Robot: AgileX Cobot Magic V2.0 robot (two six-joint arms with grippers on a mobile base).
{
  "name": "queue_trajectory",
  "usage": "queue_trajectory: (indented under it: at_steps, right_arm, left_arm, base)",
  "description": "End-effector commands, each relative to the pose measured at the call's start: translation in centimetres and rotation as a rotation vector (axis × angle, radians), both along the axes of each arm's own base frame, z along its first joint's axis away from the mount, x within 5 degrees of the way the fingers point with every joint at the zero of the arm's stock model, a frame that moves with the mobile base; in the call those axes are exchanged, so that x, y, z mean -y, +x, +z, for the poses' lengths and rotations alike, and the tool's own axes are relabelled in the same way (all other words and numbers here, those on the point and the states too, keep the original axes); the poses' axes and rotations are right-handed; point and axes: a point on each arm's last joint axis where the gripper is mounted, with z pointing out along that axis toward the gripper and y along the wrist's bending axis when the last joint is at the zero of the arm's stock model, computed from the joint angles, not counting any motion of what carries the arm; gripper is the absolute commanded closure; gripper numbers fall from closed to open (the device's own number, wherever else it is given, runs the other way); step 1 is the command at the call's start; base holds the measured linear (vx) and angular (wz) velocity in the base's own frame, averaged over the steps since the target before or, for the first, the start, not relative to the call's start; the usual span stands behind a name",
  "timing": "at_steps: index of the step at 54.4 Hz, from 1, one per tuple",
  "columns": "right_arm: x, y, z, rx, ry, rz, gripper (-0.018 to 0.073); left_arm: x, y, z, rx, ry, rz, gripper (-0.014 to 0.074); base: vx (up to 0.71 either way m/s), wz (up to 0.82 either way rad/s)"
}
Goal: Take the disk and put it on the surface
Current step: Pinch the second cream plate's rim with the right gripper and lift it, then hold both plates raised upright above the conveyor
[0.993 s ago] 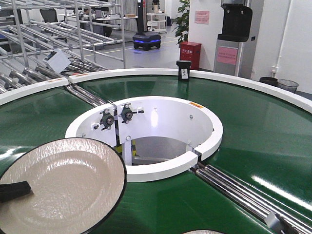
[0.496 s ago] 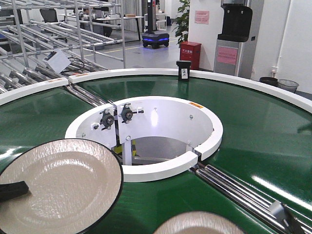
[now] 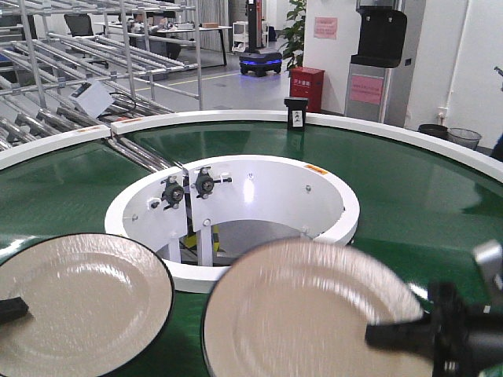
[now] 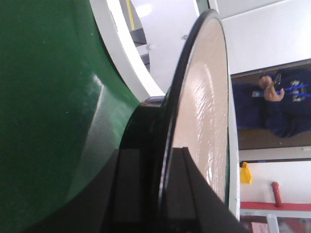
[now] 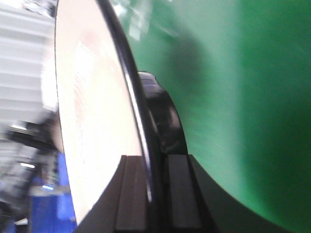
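Two cream disks with black rims hang over the green conveyor belt (image 3: pixel 409 204). The left disk (image 3: pixel 82 302) fills the lower left of the front view, and my left gripper (image 3: pixel 6 309) is shut on its near rim. In the left wrist view that disk (image 4: pixel 206 107) stands edge-on between the fingers of the left gripper (image 4: pixel 160 194). The right disk (image 3: pixel 310 310) is blurred at bottom centre, with my right gripper (image 3: pixel 393 338) shut on its right rim. The right wrist view shows this disk (image 5: pixel 92 121) clamped in the right gripper (image 5: pixel 155 194). The dark grey tabletop is out of view.
A white ring (image 3: pixel 346 212) walls the hole in the belt's middle, with steel rollers (image 3: pixel 369 294) at its right. A black box (image 3: pixel 296 112) sits on the outer white rim. Roller racks (image 3: pixel 71 71) stand at the back left. A person in blue (image 4: pixel 272 104) shows in the left wrist view.
The right disk has risen from the bottom edge to fill the lower centre, with the right gripper now in view. The left disk has shifted left and down.
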Motion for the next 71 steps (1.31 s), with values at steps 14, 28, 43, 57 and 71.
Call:
queue_trajectory:
  at_steps: [14,28,43,57,71]
  right_arm:
    - [-1.0,1.4,12.4,0.206,0.104,-0.039,0.0566]
    - [-5.0,3.7,15.0,0.213,0.075,-0.002,0.0566]
    - [-5.3,4.0,15.0,0.239,0.063,-0.005,0.0564]
    - [-5.3,4.0,15.0,0.239,0.062,-0.004,0.0564]
    - [-5.3,4.0,15.0,0.239,0.062,-0.004,0.0564]
  left_arm:
    - [6.0,0.1,2.3,0.054,-0.144,-0.165,0.0597]
    - [9.9,-0.4,2.5,0.043,-0.190,-0.261,0.0596]
    - [12.1,-1.4,2.7,0.046,-0.222,-0.397,0.0596]
    - [12.3,-1.6,2.9,0.051,-0.233,-0.431,0.0595]
    - [12.3,-1.6,2.8,0.050,-0.231,-0.428,0.0595]
  base:
    - [0.00,0.00]
    - [0.00,0.00]
    - [0.00,0.00]
    - [0.00,0.00]
    - [0.00,0.00]
